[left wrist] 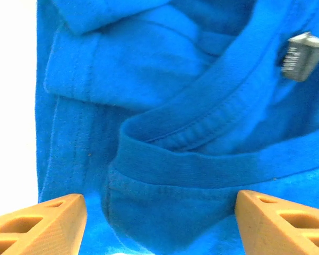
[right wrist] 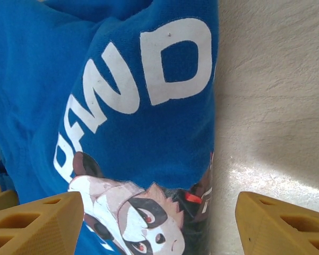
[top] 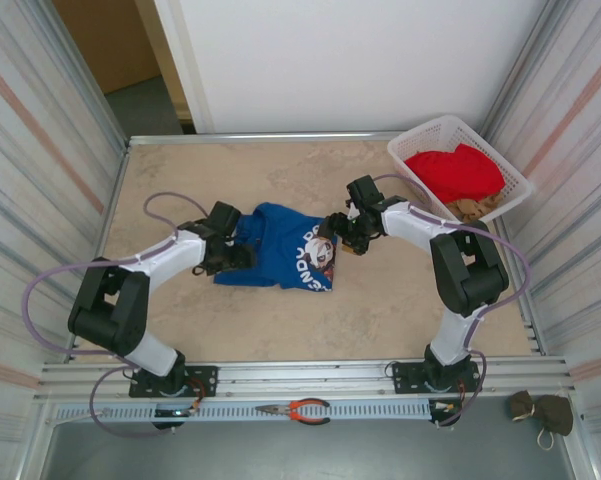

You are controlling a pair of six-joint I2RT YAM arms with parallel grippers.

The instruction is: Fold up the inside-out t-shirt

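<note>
One rumpled blue cotton t-shirt [top: 270, 250], ribbed collar [left wrist: 212, 167], bold white lettering [right wrist: 148, 69]

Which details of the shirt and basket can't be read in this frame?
- Top view: sleeves of the t-shirt, lost in bunched folds.
- Left wrist: label print, blurred.
- Right wrist: white lettering, cut off by folds and the frame edge.
- Top view: tan cloth in basket, small, partly behind red garment.
</note>
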